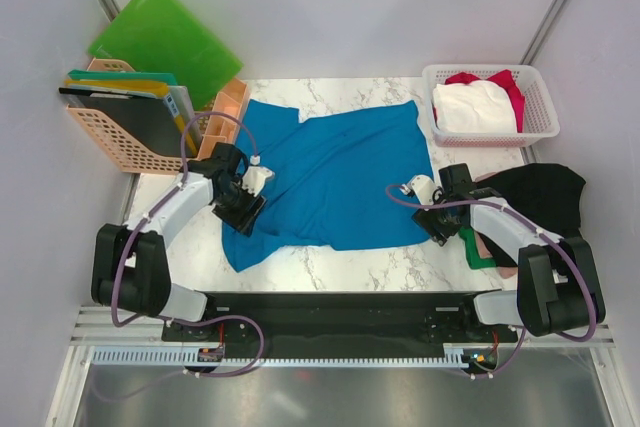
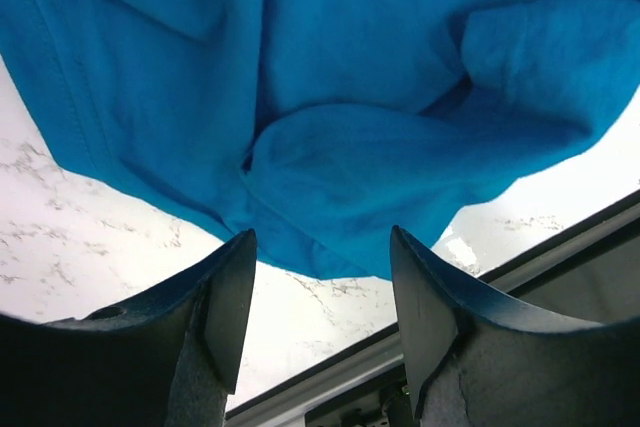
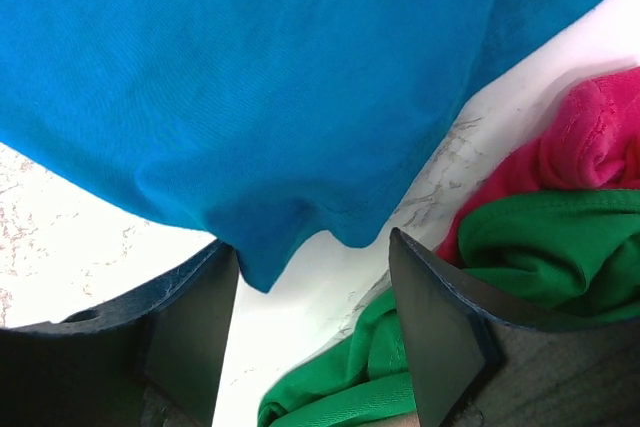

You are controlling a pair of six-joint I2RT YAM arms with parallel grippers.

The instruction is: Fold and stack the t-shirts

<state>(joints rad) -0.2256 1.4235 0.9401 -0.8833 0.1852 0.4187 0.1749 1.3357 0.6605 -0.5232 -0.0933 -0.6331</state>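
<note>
Blue cloth is the matter in hand: the blue t-shirt lies spread and somewhat rumpled on the marble counter, between the two end effectors. It is laid open, I judge, so that it can be folded from its borders.

The left end effector sits at the shirt's left border with its jaws apart. A soft rolled fold of hem lies just ahead of the fingertips, in line with the gap, and nothing is pinched. The right end effector is at the opposite, lower border, jaws also apart. A drooping corner of the hem dips into the gap without being clamped.

Each arm stands at one edge, probably so that both sides can be lifted together and the cloth does not drag askew.

The waiting garments lie to the outer side of the right end effector. A green t-shirt and a pink t-shirt are just beside it, and a black t-shirt is further out. Ahead of it, a white t-shirt and a red t-shirt sit in the basket, apart from the folding.
</note>
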